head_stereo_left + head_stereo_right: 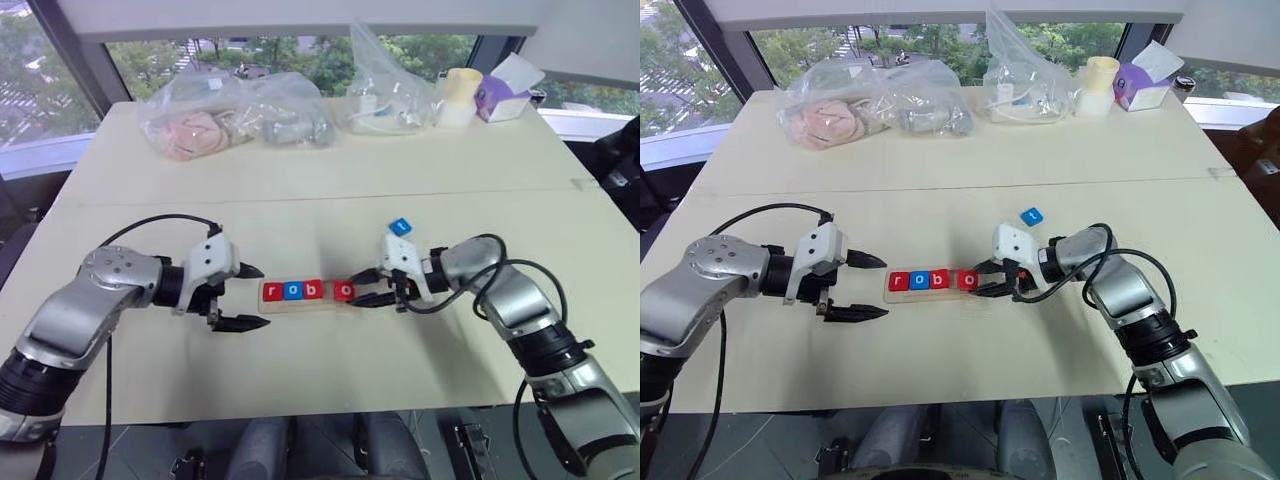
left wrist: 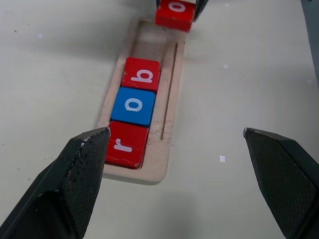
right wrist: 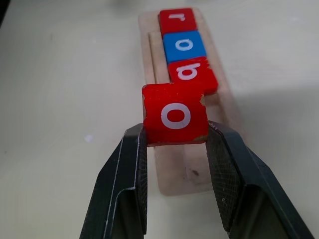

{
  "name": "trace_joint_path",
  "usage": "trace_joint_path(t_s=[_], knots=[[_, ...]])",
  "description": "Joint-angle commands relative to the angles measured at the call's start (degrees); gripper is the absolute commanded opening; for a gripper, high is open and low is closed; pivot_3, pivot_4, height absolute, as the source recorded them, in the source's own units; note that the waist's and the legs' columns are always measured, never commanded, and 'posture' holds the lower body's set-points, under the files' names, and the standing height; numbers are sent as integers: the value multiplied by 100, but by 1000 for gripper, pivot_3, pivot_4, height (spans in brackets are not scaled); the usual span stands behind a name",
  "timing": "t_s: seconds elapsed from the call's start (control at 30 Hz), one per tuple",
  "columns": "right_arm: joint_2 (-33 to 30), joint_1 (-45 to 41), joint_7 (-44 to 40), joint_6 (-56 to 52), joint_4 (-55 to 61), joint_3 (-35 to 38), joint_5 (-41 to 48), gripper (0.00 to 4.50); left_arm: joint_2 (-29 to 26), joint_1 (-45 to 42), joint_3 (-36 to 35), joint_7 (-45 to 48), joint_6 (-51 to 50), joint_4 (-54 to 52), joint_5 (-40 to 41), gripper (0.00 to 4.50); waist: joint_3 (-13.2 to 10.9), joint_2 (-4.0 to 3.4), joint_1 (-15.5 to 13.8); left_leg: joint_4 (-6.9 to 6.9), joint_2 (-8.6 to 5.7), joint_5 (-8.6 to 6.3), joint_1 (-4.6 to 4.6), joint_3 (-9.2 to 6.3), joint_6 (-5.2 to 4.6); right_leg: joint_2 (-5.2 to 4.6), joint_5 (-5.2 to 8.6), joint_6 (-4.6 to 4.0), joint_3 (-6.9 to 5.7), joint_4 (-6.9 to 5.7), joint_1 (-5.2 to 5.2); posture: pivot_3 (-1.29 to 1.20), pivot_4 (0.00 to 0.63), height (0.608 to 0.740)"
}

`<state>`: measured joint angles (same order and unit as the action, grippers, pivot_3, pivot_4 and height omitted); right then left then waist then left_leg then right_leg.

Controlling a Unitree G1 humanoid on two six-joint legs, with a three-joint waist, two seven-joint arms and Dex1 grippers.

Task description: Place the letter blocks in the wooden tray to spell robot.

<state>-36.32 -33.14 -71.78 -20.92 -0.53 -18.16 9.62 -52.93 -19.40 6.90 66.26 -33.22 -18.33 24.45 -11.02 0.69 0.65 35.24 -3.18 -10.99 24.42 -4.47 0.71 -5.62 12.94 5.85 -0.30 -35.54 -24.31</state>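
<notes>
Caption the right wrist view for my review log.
Right tool holds red o block above wooden tray, beside seated r, o, b.

Both arms: brushed silver-grey metal shells, rounded segments, with black ribbed joint bands between them.

Left arm (image 1: 95, 300): a thin black cable (image 1: 150, 222) arcs from its shoulder-side shell toward the wrist at 3 o'clock. White angular wrist housing (image 1: 207, 262) with small dark screws.

Left gripper (image 1: 242, 297): two black tapered fingers (image 2: 75, 179), pointed tips, fine cross-hatched inner pads.

Right arm (image 1: 520, 310): black cables (image 1: 480, 285) loop loosely round the forearm. White wrist housing (image 1: 402, 262).

Right gripper (image 3: 175, 142): glossy black fingers (image 3: 124, 189), the same knurled pad texture.
</notes>
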Motion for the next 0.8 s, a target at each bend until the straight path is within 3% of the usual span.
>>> trace_joint_path(t_s=[0.03,0.5,0.8], knots=[[67,-314,-99,270,-170,-155,-187,1099,103,65,-215,-195,-52,-338,116,4500,0,0,9,0,1,0,-2,0,0,1,0,0,0,-3,0,0,150,734],[670,-940,72,992,-1408,-574,-859,1099,265,195,-254,-523,-190,-541,194,4500,0,1,20,2,3,6,-10,-2,10,6,0,0,-1,-33,-6,0,150,734],[818,-1029,17,1156,-1582,-587,-1019,1099,337,252,-235,-636,-210,-594,159,4500,0,1,21,2,2,9,-11,-2,14,7,0,1,0,-44,-10,0,150,734]])
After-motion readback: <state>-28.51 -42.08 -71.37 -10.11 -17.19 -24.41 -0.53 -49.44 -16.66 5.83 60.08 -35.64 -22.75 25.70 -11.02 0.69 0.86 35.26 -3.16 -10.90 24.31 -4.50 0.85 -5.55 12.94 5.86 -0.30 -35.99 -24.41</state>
